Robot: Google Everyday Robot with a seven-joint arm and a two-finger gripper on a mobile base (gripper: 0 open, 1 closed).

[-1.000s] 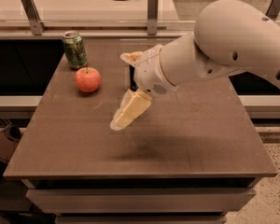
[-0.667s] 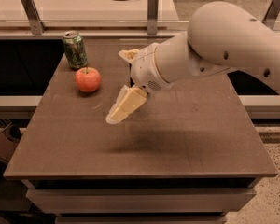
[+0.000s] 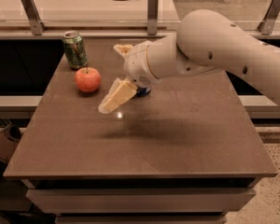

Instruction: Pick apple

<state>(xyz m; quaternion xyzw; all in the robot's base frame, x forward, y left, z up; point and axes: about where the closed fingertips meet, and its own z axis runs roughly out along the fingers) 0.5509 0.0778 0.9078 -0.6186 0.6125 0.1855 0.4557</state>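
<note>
The apple (image 3: 87,79) is round and red-orange with a short stem. It sits on the brown table (image 3: 177,139) at the back left, just in front of the green can (image 3: 75,49). My gripper (image 3: 111,77) hangs above the table just right of the apple, apart from it. Its two pale fingers are spread, one near the table's back (image 3: 122,48) and one lower and nearer (image 3: 115,97). The gripper is open and empty. The white arm (image 3: 214,50) reaches in from the right.
A blue can (image 3: 143,91) shows only as a sliver behind the wrist, mid-table. A raised ledge with metal posts (image 3: 152,8) runs behind the table. Dark gaps lie to both sides of the table.
The gripper has moved left, closer to the apple. The apple and green can have not moved.
</note>
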